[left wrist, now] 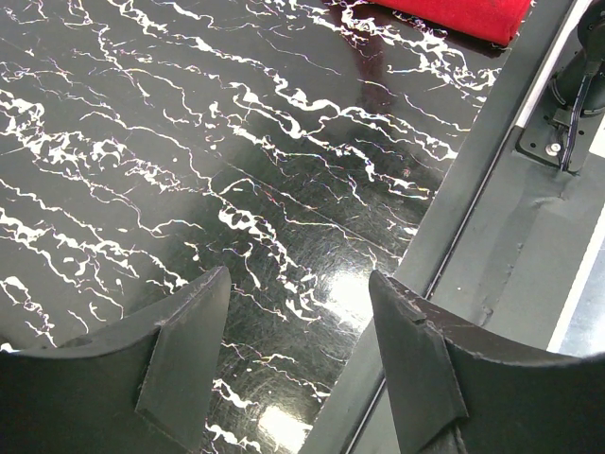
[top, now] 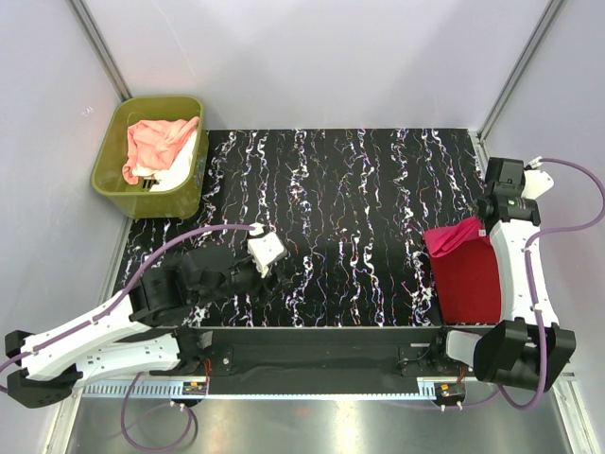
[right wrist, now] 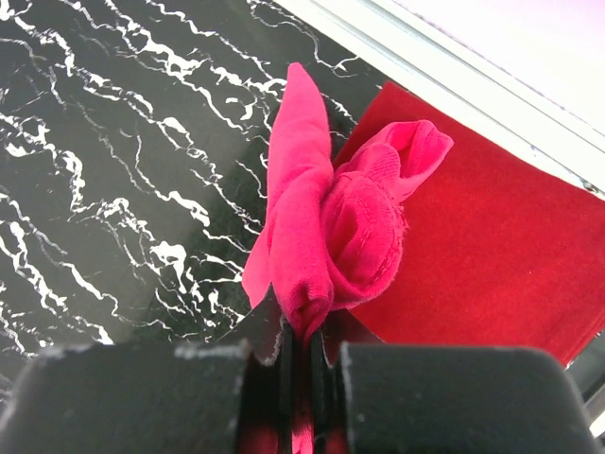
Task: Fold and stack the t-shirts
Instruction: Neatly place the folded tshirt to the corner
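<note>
A folded darker red t-shirt lies flat at the table's right edge; it also shows in the right wrist view and at the top of the left wrist view. My right gripper is shut on a bunch of the hot pink t-shirt, which hangs over the red shirt's far corner. The peach-pink t-shirt and the white t-shirt lie crumpled in the tub. My left gripper is open and empty, high over the table's near-left part.
An olive-green plastic tub stands at the table's far left corner. The black marbled table has a black front rail along its near edge. Grey walls enclose the back and sides.
</note>
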`<action>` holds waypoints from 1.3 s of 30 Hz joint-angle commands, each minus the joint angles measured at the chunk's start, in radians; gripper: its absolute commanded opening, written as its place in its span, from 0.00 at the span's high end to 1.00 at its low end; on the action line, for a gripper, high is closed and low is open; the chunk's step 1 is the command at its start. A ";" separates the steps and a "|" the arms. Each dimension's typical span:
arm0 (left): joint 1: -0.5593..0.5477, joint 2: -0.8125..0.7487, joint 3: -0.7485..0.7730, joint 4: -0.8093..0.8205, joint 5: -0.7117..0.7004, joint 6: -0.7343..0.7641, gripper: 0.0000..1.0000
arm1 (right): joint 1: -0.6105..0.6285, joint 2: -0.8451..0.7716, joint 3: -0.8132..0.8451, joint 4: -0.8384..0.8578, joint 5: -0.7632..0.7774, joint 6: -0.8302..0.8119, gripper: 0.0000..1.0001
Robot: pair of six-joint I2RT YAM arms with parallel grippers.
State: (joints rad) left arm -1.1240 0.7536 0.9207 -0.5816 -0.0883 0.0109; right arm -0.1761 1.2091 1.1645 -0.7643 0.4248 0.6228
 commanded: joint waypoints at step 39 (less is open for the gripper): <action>0.003 -0.007 -0.023 0.042 -0.016 0.027 0.32 | -0.080 0.009 0.041 0.181 -0.268 -0.291 1.00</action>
State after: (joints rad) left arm -1.1240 0.7540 0.9051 -0.5816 -0.0902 0.0265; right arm -0.2501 1.2247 1.1591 -0.6250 0.1806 0.3645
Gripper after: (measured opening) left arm 0.678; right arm 0.047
